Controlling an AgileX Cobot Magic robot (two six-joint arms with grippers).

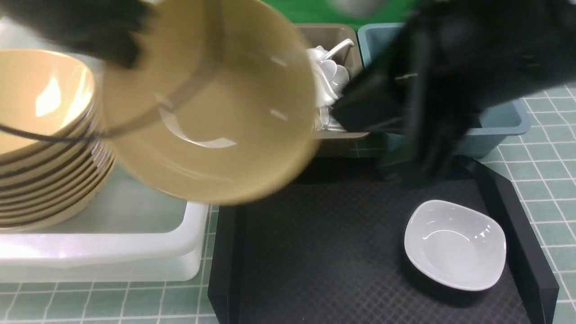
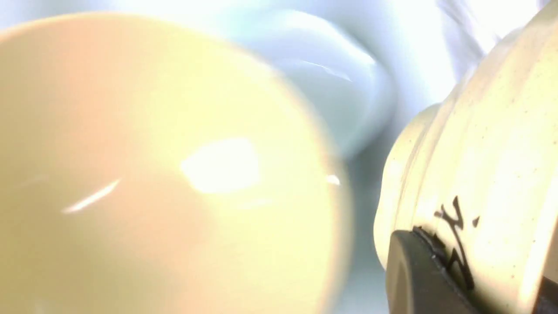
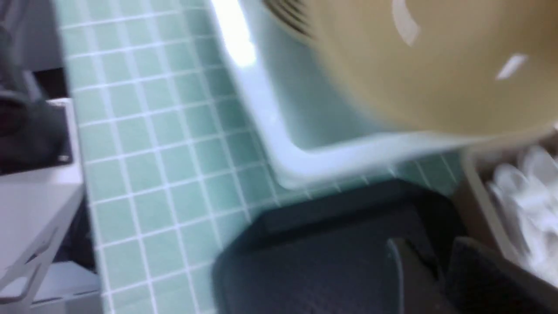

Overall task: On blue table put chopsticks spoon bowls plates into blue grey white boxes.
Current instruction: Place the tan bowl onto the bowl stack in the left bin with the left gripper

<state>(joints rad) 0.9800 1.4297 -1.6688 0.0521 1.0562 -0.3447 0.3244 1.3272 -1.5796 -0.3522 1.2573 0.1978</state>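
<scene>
At the table's (image 1: pixel 553 189) left edge, the white box (image 1: pixel 135 243) already holds a tall stack of bowls (image 1: pixel 45 135). My left gripper (image 1: pixel 119 45) is clenched on one more tan bowl (image 1: pixel 216 112), which hangs tilted over that box's right edge, glossy and motion-blurred. The grey box (image 1: pixel 328 33) at the back holds white spoons (image 1: pixel 330 74). I cannot tell the right gripper's state. A white dish (image 1: pixel 454 245) is left on the black tray (image 1: pixel 315 252). That arm mostly hides the blue box (image 1: pixel 499 123).
</scene>
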